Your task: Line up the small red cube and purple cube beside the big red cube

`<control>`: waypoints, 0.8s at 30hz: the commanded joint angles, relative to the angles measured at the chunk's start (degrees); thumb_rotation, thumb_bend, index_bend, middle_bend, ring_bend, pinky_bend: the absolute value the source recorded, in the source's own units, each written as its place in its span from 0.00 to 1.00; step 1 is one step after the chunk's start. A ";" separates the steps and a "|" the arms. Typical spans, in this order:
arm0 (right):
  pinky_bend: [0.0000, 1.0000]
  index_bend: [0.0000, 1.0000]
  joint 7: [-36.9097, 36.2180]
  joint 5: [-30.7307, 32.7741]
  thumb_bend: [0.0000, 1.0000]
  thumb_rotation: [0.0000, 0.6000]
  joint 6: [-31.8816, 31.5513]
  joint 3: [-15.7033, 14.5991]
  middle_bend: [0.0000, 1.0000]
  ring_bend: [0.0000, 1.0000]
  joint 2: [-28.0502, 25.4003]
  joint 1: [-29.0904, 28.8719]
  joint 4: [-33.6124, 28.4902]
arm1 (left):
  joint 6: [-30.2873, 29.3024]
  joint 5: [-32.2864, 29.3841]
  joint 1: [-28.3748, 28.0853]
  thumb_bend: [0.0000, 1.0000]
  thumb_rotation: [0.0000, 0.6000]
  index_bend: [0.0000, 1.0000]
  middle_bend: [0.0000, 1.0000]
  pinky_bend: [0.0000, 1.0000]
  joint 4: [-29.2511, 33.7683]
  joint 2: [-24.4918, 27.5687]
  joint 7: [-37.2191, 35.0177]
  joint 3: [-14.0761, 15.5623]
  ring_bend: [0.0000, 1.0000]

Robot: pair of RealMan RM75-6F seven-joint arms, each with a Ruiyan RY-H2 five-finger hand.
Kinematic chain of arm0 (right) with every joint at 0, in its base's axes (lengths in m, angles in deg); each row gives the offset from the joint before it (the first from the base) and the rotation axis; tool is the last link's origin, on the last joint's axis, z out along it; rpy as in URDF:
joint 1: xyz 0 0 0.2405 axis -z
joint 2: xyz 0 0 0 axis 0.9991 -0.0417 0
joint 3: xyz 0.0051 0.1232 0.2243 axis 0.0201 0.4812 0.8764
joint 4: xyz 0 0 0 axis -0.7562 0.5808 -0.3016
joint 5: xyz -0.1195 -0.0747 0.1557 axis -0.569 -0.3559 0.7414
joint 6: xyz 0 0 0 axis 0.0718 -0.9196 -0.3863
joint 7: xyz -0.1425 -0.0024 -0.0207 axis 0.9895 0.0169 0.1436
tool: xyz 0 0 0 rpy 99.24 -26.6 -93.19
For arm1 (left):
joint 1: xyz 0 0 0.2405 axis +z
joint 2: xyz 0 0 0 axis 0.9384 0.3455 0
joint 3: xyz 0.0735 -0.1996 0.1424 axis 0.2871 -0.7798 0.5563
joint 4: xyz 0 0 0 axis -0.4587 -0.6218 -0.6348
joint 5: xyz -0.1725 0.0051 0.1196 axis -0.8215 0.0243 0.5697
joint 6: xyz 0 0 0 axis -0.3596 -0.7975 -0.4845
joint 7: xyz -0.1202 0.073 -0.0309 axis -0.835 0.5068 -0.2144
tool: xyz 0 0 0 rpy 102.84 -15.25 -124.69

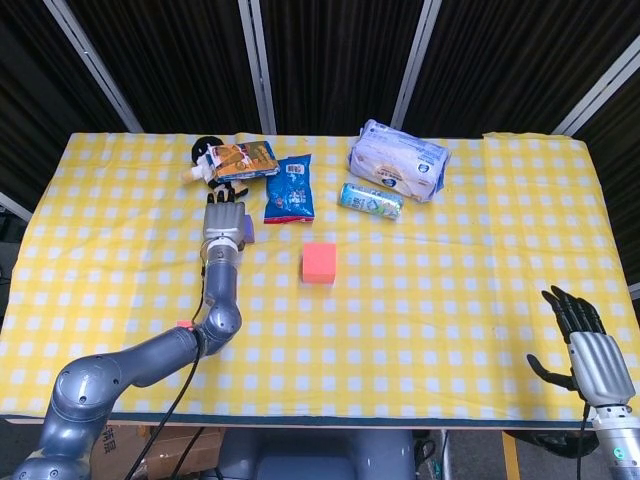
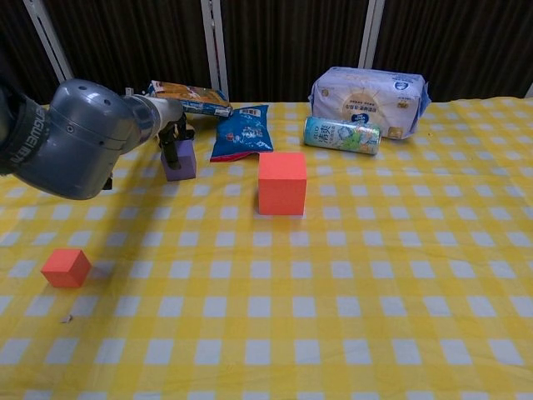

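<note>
The big red cube [image 1: 319, 263] [image 2: 281, 183] stands mid-table. At the back left sits the purple cube [image 2: 180, 161] [image 1: 248, 234], on the cloth. My left hand [image 1: 224, 222] [image 2: 171, 137] lies over its top and left side, fingers touching it; a firm grip does not show. The small red cube [image 2: 67, 267] lies alone near the front left; in the head view only a sliver [image 1: 184, 324] peeks out beside my left forearm. My right hand [image 1: 585, 345] hovers at the table's front right corner, fingers spread, holding nothing.
Along the back lie an orange snack box [image 1: 241, 160], a blue chip bag [image 1: 291, 188] [image 2: 241, 131], a green can [image 1: 371, 200] [image 2: 342, 135] and a white tissue pack [image 1: 400, 160] [image 2: 370, 93]. My left arm [image 2: 83, 142] fills the chest view's upper left.
</note>
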 commanded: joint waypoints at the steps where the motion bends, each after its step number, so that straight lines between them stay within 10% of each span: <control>1: 0.00 0.00 -0.11 -0.04 0.34 1.00 -0.07 0.05 0.00 0.00 -0.02 0.00 -0.01 | 0.02 0.17 0.06 0.36 1.00 0.41 0.00 0.00 -0.08 -0.17 -0.03 -0.16 0.00; 24: 0.00 0.00 0.40 -0.34 0.34 1.00 -0.69 0.09 0.00 0.00 0.26 0.20 0.09 | -6.96 5.16 3.62 0.38 1.00 0.45 0.00 0.00 27.89 8.08 -3.33 2.12 0.00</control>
